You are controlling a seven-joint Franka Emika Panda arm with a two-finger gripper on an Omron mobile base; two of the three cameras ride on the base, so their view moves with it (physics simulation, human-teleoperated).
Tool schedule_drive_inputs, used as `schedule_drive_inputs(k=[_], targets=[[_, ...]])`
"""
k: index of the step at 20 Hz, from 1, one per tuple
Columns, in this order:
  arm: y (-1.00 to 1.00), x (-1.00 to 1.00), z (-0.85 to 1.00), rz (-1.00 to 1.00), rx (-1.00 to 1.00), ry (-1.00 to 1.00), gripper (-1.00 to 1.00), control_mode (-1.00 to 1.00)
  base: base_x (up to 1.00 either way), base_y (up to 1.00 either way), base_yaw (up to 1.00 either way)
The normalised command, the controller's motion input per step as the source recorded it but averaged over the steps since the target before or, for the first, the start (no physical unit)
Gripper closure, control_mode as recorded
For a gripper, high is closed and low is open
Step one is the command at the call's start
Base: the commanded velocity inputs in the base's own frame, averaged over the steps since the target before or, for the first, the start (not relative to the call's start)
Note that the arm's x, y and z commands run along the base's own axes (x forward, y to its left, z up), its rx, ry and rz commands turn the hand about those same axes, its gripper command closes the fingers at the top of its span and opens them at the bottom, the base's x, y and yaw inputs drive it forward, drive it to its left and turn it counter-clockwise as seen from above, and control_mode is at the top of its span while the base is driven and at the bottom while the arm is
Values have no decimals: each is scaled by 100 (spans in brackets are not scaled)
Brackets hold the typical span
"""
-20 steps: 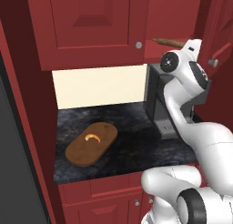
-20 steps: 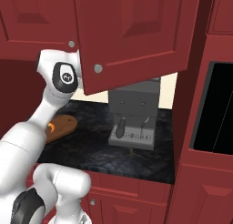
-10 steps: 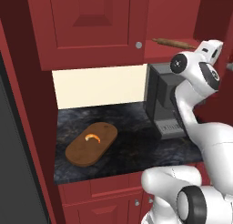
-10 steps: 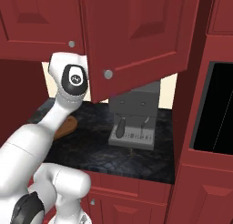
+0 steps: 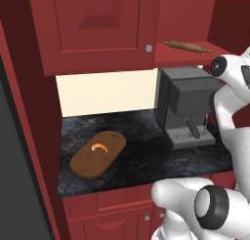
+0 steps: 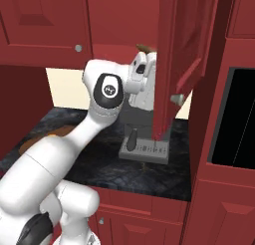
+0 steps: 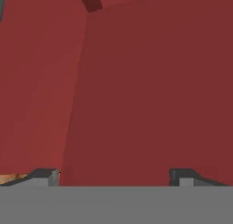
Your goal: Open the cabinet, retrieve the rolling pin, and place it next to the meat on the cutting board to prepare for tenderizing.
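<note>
The cabinet (image 5: pixel 97 24) has its left door closed, while its right door (image 6: pixel 179 50) stands swung out, nearly edge-on in the right base view. The rolling pin (image 5: pixel 188 46) lies on the open shelf above the coffee machine; one end (image 6: pixel 144 47) pokes out beside the door. On the counter at the left lies the cutting board (image 5: pixel 97 153) with the meat (image 5: pixel 99 147) on it. My hand (image 6: pixel 142 74) is raised beside the open door at shelf level. In the hand view my gripper (image 7: pixel 113 177) is open and empty, facing the red cabinet wall.
A grey coffee machine (image 5: pixel 188 105) stands on the dark counter (image 5: pixel 141 161) directly under the open shelf. A dark oven front (image 6: pixel 239 119) is set in the tall unit on the right. Red drawers with knobs (image 5: pixel 146 217) run below the counter.
My arm has swung rightward at about the same height. The right door has swung farther out. The fingers stay wide apart.
</note>
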Motion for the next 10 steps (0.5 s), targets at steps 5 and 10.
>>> schedule_drive_inputs(k=[5, 10], targets=[[-82, -11, 0, -14, 0, 0, -100, -100, 0, 0, 0], [-34, -5, -6, -4, 0, 3, -100, -100, 0, 0, 0]])
